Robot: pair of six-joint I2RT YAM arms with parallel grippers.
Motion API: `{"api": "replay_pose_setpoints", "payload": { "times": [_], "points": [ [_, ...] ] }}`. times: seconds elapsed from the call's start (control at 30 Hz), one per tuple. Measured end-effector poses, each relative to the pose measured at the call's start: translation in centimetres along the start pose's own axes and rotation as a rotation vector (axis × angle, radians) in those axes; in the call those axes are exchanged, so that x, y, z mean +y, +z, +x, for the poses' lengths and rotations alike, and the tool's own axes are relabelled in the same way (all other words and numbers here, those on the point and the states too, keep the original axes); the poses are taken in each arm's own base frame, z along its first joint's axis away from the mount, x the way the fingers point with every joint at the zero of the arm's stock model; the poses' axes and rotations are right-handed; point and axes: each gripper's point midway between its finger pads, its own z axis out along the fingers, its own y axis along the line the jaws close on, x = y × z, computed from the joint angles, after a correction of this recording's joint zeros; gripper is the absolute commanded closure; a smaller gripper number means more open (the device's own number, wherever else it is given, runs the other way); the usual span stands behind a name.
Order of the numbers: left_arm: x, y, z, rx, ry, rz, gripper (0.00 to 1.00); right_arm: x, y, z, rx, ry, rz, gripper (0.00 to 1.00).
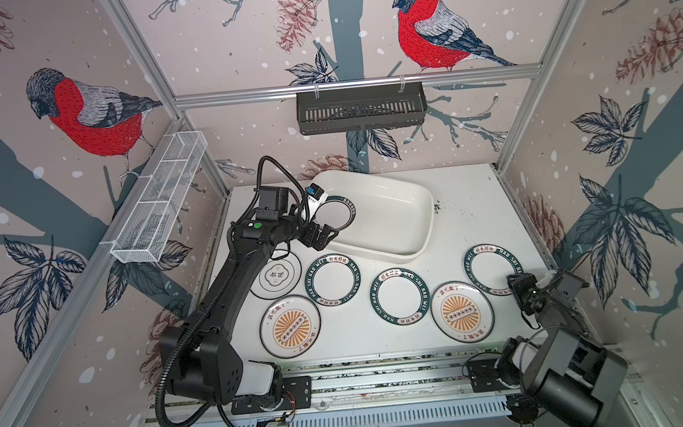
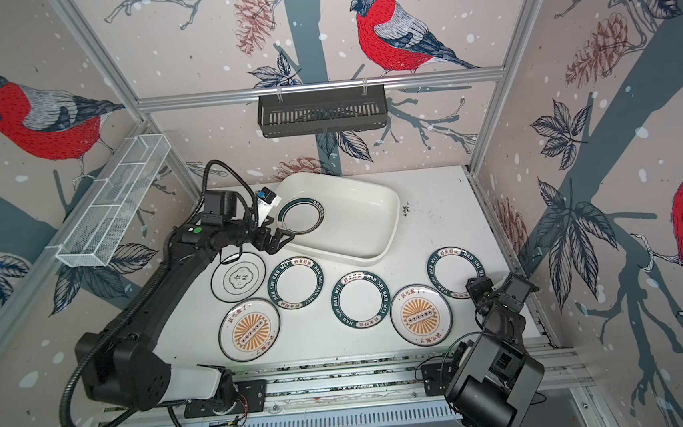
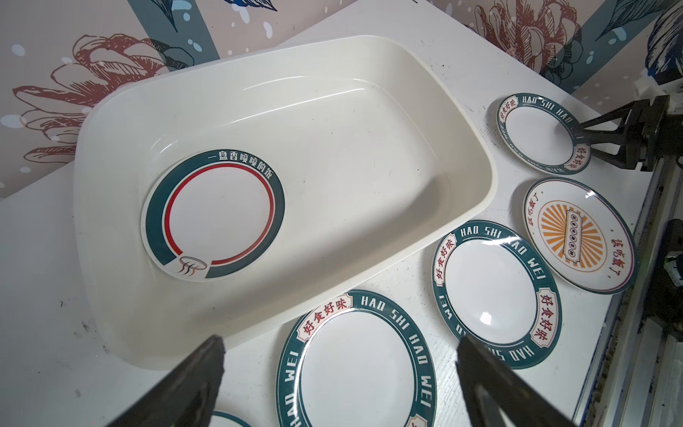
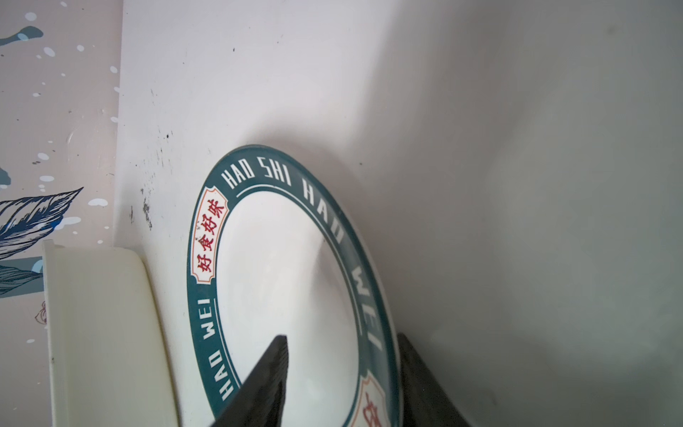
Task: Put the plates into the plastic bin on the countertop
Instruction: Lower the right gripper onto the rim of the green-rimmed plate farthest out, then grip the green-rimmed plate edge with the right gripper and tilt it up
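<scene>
Left gripper (image 1: 326, 236) agape beside bin (image 1: 389, 206), one plate (image 3: 214, 218) lying inside. Right gripper (image 4: 342, 338) astride far-right plate (image 4: 281, 266) rim, apparently for edge lift; clamped or not, cannot tell.

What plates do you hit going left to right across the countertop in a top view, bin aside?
left sunburst plate → left green-rim plate → middle green-rim plate → right sunburst plate → right green-rim plate. Quatrefoil plate skipped: it sits directly behind the left sunburst plate.
</scene>
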Motion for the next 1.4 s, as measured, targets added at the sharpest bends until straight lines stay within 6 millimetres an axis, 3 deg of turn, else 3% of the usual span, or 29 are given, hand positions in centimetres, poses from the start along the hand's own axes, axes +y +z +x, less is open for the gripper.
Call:
{"api": "replay_pose_setpoints", "payload": {
  "times": [0.37,0.57,0.9,1.2,1.4],
  "points": [
    [-0.4,0.1,-0.1,-0.003,0.014,0.014,0.03,1.5,1.9,0.6,0.107,0.000,-0.119,0.60],
    [-1.0,0.2,0.1,-0.005,0.032,0.044,0.03,1.7,2.6,1.2,0.152,-0.009,-0.162,0.72],
    [-1.2,0.4,0.4,-0.004,0.047,0.061,0.03,1.9,2.8,1.5,0.167,-0.030,-0.194,0.76],
    [-1.5,0.7,1.0,0.002,0.039,0.080,0.03,1.9,3.1,1.9,0.182,-0.013,-0.212,0.90],
    [-1.8,0.5,0.8,-0.007,0.040,0.089,0.03,2.0,3.1,2.0,0.190,0.007,-0.219,0.92]
  ]
}}
